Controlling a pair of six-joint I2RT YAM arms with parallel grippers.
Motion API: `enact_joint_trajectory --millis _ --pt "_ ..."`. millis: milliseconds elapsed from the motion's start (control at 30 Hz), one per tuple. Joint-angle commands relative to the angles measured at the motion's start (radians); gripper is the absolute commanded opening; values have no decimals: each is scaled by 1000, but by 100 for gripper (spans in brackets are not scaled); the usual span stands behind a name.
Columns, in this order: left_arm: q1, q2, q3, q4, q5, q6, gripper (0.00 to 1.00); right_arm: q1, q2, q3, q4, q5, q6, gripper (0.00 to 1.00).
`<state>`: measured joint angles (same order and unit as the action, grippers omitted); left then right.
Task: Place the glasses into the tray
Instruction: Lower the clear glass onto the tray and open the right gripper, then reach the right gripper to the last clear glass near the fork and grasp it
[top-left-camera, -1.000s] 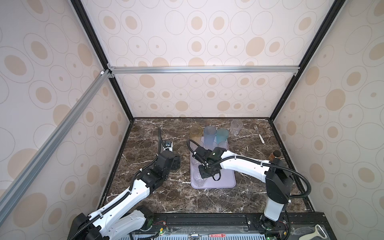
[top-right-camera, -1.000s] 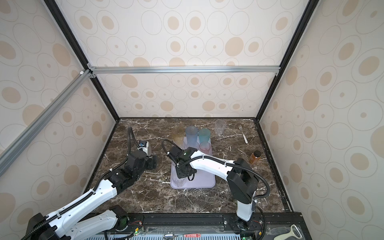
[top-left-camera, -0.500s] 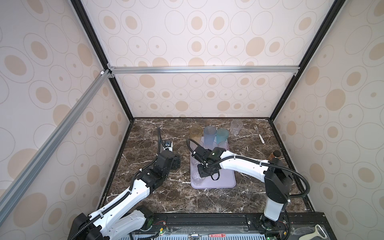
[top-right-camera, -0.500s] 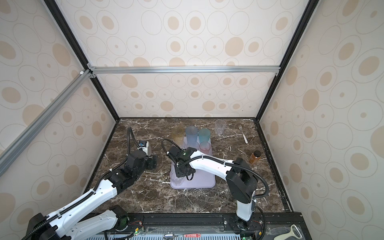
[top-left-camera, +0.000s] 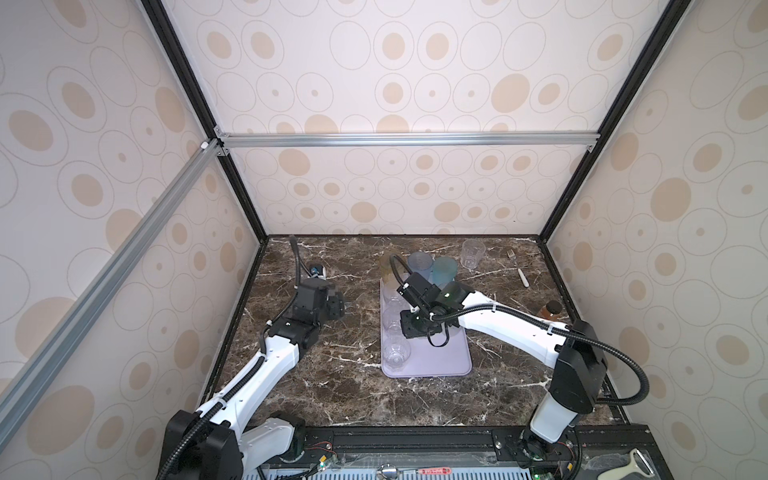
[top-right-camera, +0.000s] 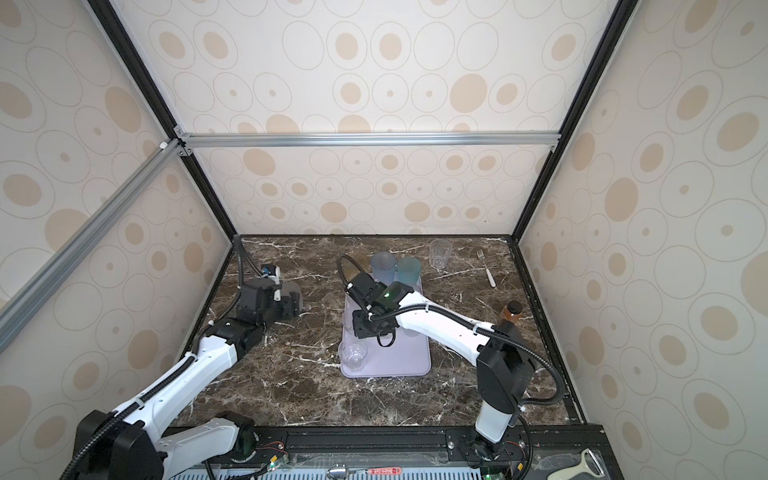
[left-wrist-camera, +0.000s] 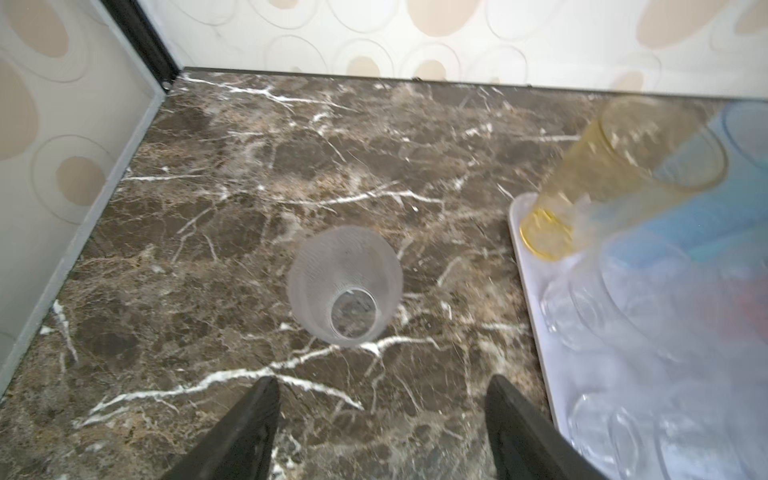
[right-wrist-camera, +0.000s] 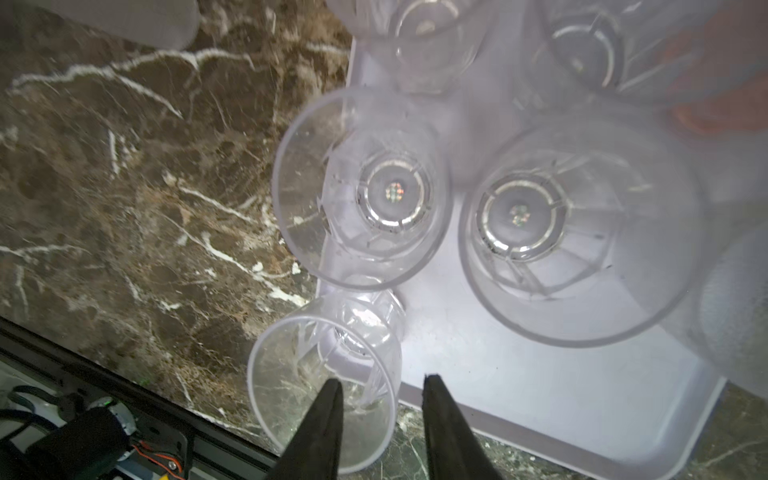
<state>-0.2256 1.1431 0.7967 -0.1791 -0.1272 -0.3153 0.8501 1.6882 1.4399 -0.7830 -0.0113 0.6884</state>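
Left gripper (left-wrist-camera: 382, 382): jaws wide, empty, over the marble (left-wrist-camera: 249, 187), mid-left in both top views.
Frosted glass (left-wrist-camera: 345, 286): upright, mouth up, off the tray (top-left-camera: 440, 357) — just ahead of the left jaws, roughly centred on their gap.
Nearer arm: left.
Right gripper (right-wrist-camera: 382, 380): narrowly parted, holding nothing — above clear glasses (right-wrist-camera: 361, 195) at the tray's left edge.

Bare worktop (left-wrist-camera: 208, 249) lies all around the frosted glass (left-wrist-camera: 345, 286). In a top view the tray (top-left-camera: 440, 361) is free only toward its 5 o'clock corner. Clear glasses (top-left-camera: 395, 353) crowd its 9 o'clock edge and tall glasses (top-left-camera: 419, 266) its 12 o'clock end, and the right arm (top-left-camera: 498, 324) crosses the middle.
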Motion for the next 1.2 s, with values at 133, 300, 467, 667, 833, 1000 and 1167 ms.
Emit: enact_joint_trajectory --millis 133,300,467,667,833,1000,1167 --pt "92 68 135 23 168 2 74 -165 -87 -46 56 10 -58 36" --pt "42 63 113 88 176 -49 71 -375 -55 13 62 -21 -135 37" --pt "-109 71 108 147 72 -6 72 -546 31 86 102 -11 -132 37" --pt "-267 113 125 224 -26 97 75 -676 194 256 109 22 -98 42" --pt "-389 169 167 242 -123 207 82 -729 364 465 27 44 -99 44" --pt "-464 224 191 258 -171 285 86 -762 473 577 14 60 -90 47" --pt "-517 250 186 295 -215 383 88 -778 575 700 -25 57 -96 47"
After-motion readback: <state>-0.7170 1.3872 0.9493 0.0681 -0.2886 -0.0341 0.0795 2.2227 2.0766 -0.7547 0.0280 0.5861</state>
